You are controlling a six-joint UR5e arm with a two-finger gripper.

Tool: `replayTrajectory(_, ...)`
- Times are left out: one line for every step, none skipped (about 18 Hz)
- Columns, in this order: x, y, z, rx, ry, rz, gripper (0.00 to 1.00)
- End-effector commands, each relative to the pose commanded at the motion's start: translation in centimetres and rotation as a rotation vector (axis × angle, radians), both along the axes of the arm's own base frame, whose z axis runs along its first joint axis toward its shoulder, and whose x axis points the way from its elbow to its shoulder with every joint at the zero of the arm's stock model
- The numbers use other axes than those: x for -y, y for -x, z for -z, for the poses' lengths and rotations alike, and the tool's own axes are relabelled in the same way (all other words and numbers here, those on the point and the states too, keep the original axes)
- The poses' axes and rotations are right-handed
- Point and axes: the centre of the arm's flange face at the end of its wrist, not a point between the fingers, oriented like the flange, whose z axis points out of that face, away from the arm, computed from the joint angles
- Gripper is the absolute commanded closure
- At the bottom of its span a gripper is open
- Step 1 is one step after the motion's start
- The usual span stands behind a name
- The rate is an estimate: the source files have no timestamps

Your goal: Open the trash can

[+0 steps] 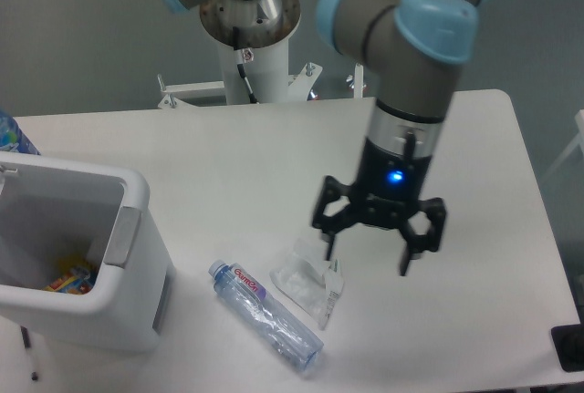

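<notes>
Hovering above the white table (pixel 228 165), the gripper (pixel 367 258) points down at a tilt with its two fingers spread apart and nothing between them; a blue light glows on the wrist just above. One fingertip (pixel 328 254) hangs over or against the crumpled clear wrapper (pixel 306 285); contact cannot be confirmed from this view. Trash can (pixel 137 265) sits at 9 o'clock from the gripper, well apart, against the left edge of the frame: white, boxy, rounded corners, grey push-bar (pixel 125 235) on the near rim. Its top is open, interior visible, with a colourful item (pixel 71 277) lying inside at the bottom. Flattened clear plastic bottle (pixel 265 317), blue cap toward the bin, lies at 8 o'clock from the gripper, between bin and wrapper, just beside the wrapper.
</notes>
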Motion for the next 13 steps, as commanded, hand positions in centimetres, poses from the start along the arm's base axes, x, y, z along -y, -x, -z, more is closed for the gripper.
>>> replayTrajectory(0.2, 0.1, 1.0, -0.019, 0.058, 0.011, 0.00)
replayTrajectory(0.2, 0.3, 1.7, -0.028, 0.088, 0.030, 0.00)
replayTrajectory(0.2, 0.2, 2.0, -0.034, 0.100, 0.053, 0.00)
replayTrajectory(0.4, 0.3, 2.3, -0.029, 0.124, 0.074, 0.00)
replayTrajectory(0.7, 0.2, 2.6, -0.020, 0.167, 0.096, 0.00)
replayTrajectory(1.0, 0.2, 2.8, -0.018, 0.213, 0.126, 0.00)
replayTrajectory(1.3, 0.1, 3.0, -0.017, 0.251, 0.165, 0.00)
replayTrajectory(1.5, 0.1, 3.1, -0.023, 0.279, 0.215, 0.00)
replayTrajectory(1.7, 0.1, 3.1, -0.031, 0.299, 0.255, 0.00)
replayTrajectory(1.7, 0.1, 3.2, -0.030, 0.306, 0.270, 0.00)
replayTrajectory(1.8, 0.0, 3.3, -0.025, 0.311, 0.274, 0.00)
replayTrajectory(1.8, 0.0, 3.2, -0.025, 0.310, 0.276, 0.00)
replayTrajectory(1.8, -0.1, 3.2, -0.023, 0.312, 0.276, 0.00)
